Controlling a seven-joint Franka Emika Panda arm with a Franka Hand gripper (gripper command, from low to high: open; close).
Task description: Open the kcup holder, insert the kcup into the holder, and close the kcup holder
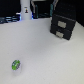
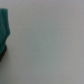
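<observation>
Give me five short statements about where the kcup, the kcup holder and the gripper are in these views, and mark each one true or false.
1. The kcup lies on the white table. True.
2. The kcup sits in a slot of the kcup holder. False: it lies on the table, well apart from the holder.
3. The kcup holder's drawers appear pushed in. True: both pale handles sit flush on its front.
4. The gripper is closed on the kcup. False: no gripper shows in the exterior view, and the kcup lies alone.
5. The kcup holder stands toward the exterior view's left. False: it is toward that view's right, the kcup toward the left.
</observation>
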